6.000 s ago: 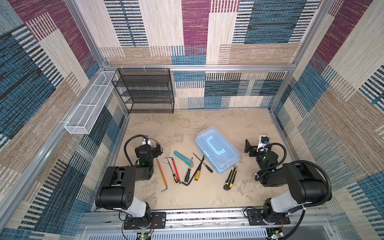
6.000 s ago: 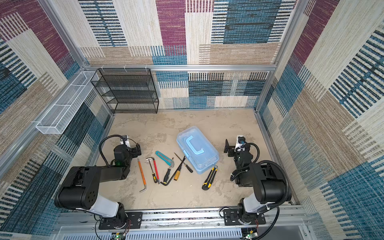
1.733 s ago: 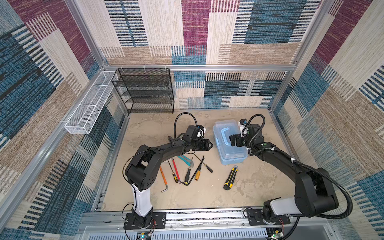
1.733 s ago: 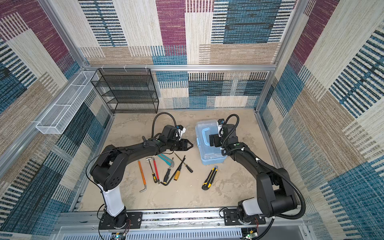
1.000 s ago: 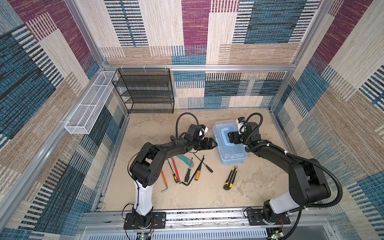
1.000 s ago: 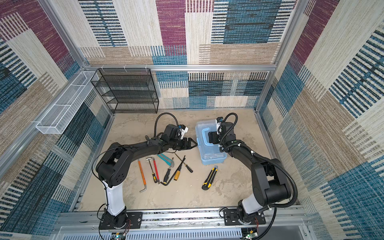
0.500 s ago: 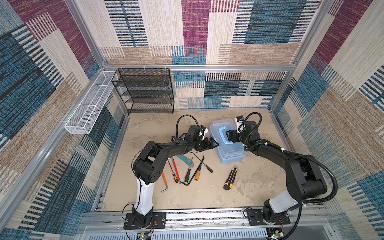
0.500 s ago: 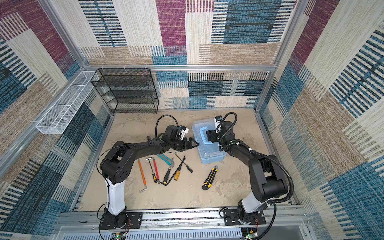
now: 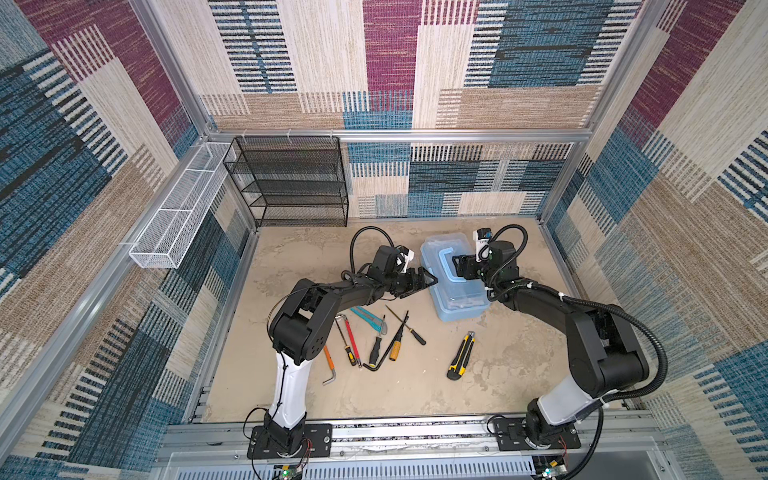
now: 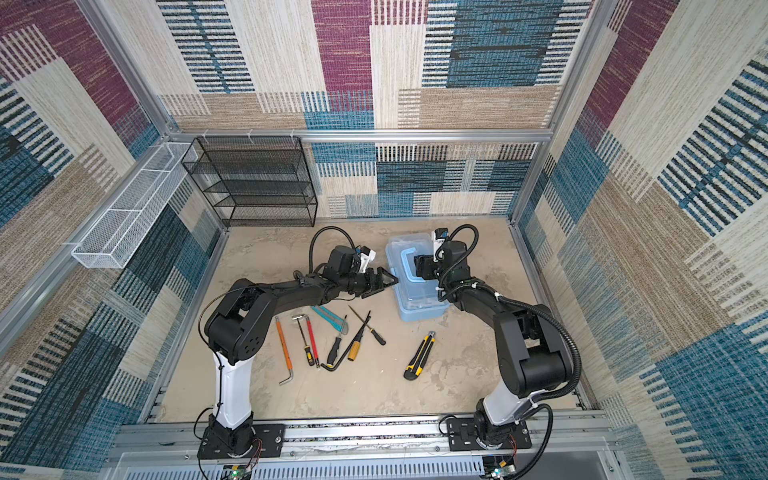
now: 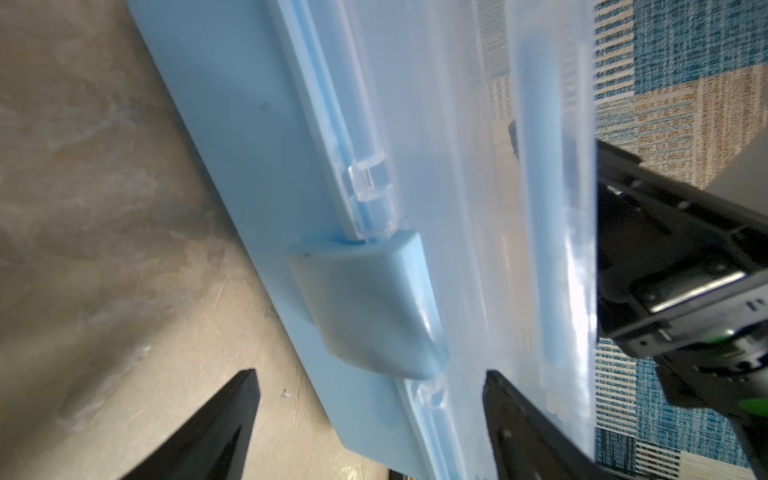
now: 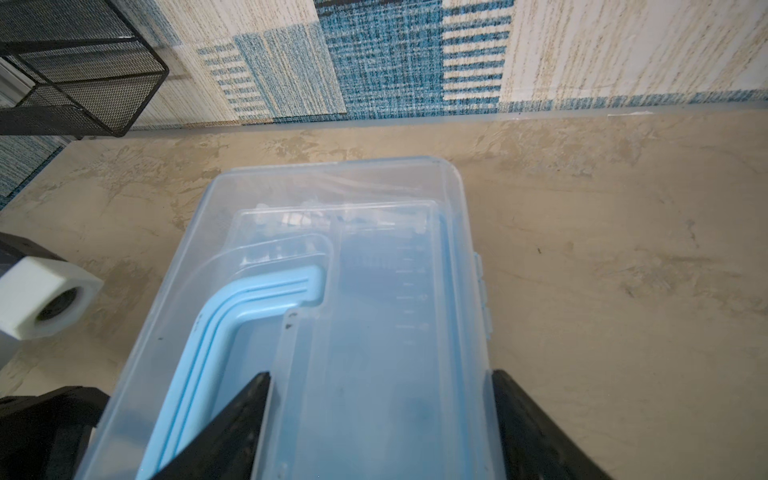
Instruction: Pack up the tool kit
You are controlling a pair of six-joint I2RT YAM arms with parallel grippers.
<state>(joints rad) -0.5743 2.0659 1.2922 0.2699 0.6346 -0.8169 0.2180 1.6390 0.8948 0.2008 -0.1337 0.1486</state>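
Tool kit box (image 9: 461, 309) (image 10: 422, 309) sits on the sandy floor right of centre, clear lid (image 12: 332, 187) down, blue handle (image 12: 232, 316) lying flat on it; the left gripper (image 9: 428, 279) (image 11: 370, 374) is at the box's left long side, jaws spread wide, blue latch (image 11: 365, 307) just ahead between the fingertips, nothing pinched; the right gripper (image 9: 457, 268) (image 12: 378, 374) is over the lid from the right, jaws wide apart, one finger on the lid beside the handle, the other just outside the box's edge; cannot tell if they press on it; loose tools lie on the floor in front of the box: yellow-black utility knife (image 9: 460, 356), teal utility knife (image 9: 368, 318), screwdrivers (image 9: 399, 340), orange hex key (image 9: 328, 365); the black mesh rack (image 9: 291, 183) stands at the back wall.
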